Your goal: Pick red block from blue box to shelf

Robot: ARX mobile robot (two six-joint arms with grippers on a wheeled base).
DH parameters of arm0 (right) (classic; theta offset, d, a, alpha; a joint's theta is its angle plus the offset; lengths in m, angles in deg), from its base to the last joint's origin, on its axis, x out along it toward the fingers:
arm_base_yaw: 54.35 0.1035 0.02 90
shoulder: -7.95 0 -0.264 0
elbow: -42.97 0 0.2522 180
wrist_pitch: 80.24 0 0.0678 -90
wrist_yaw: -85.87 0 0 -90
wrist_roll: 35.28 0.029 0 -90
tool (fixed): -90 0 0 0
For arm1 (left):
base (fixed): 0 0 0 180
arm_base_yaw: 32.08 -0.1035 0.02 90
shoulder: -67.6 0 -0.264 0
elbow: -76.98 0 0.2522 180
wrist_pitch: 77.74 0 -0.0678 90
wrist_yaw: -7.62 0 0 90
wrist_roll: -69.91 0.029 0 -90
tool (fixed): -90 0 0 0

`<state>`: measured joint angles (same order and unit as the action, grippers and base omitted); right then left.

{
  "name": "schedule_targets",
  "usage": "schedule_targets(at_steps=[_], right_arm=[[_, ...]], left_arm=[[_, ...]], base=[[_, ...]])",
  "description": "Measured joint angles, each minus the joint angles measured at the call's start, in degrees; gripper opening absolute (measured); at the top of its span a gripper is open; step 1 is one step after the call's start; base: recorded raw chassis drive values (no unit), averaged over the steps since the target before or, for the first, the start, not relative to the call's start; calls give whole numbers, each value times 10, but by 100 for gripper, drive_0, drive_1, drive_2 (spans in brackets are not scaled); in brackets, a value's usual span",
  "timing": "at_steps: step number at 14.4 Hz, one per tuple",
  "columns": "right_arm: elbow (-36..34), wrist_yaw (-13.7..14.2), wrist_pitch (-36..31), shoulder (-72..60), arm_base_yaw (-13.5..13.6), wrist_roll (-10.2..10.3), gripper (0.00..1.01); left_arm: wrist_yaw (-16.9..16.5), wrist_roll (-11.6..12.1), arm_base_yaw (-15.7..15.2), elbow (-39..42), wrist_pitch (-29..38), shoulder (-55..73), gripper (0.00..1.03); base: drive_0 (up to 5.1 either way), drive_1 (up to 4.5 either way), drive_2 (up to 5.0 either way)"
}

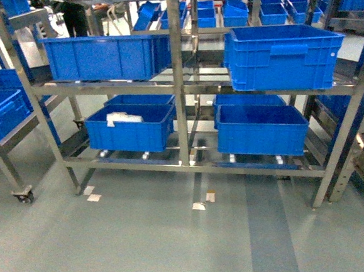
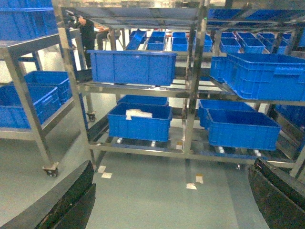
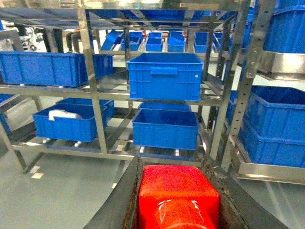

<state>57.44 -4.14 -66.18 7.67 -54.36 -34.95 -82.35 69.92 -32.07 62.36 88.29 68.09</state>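
A grey-green floor (image 1: 178, 249) runs under the shelf (image 1: 179, 79), a steel rack that fills the room's middle. Behind it stand more racks of blue crates. On the shelf's upper tier sit two bright blue crates (image 1: 103, 57), and two more on the tier below; the lower left one (image 1: 131, 127) holds something white. Paper scraps (image 1: 200, 204) lie on the floor before the shelf. The right gripper (image 3: 178, 200) pinches the red block (image 3: 178, 195) facing the shelf. The left gripper (image 2: 171, 200) is spread wide.
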Motion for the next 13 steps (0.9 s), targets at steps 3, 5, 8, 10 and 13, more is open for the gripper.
schedule_targets(at_steps=[3,5,8,10,13], right_arm=[[0,0,0,0,0,0,28],[0,0,0,0,0,0,28],[0,0,-1,0,0,0,28],[0,0,0,0,0,0,28],[0,0,-1,0,0,0,28]], left_arm=[[0,0,0,0,0,0,98],[0,0,0,0,0,0,98],[-2,0,1,0,-1,0,98],[0,0,0,0,0,0,98],[0,0,0,0,0,0,98]], base=[[-162,-162,-162],[-162,-162,-162],[-162,-162,-162],[-162,-162,-162],[-162,-162,-162]])
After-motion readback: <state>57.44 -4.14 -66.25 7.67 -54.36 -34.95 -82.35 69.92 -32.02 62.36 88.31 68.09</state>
